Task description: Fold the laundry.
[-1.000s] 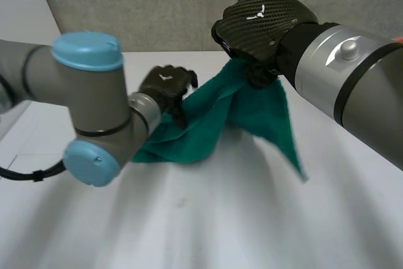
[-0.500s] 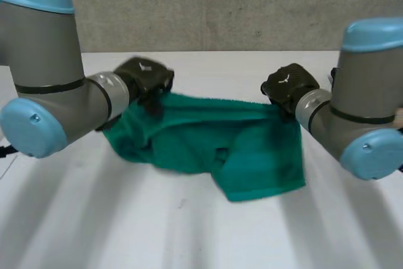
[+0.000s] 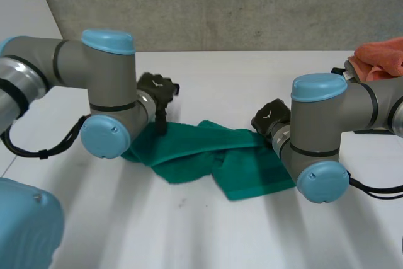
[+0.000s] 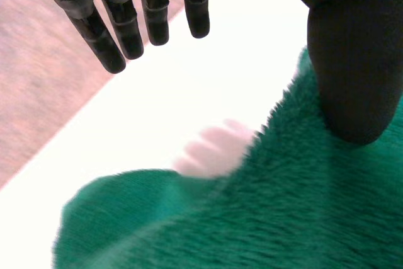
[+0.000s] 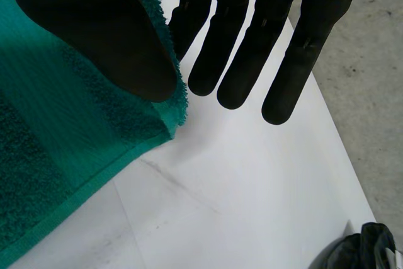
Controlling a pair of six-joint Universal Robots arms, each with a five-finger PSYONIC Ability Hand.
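A green towel (image 3: 208, 155) lies bunched and partly folded on the white table (image 3: 189, 231), between my two hands. My left hand (image 3: 157, 87) is at the towel's far left corner. In the left wrist view its fingers (image 4: 151, 17) are straight and spread over bare table, while its thumb (image 4: 352, 61) hangs just over the towel (image 4: 283, 218) without gripping it. My right hand (image 3: 272, 115) is at the towel's far right corner. In the right wrist view its thumb (image 5: 107, 36) presses the towel's edge (image 5: 50, 143) against straight fingers (image 5: 233, 42).
A salmon-coloured cloth (image 3: 381, 58) is heaped at the table's far right corner. The table's far edge runs beyond my right hand's fingers, with grey concrete (image 5: 371, 92) past it. A grey wall stands behind the table.
Both hands have come down and apart, laying the lifted towel on the table. The left hand has opened and let go of its corner; the right still pinches its own.
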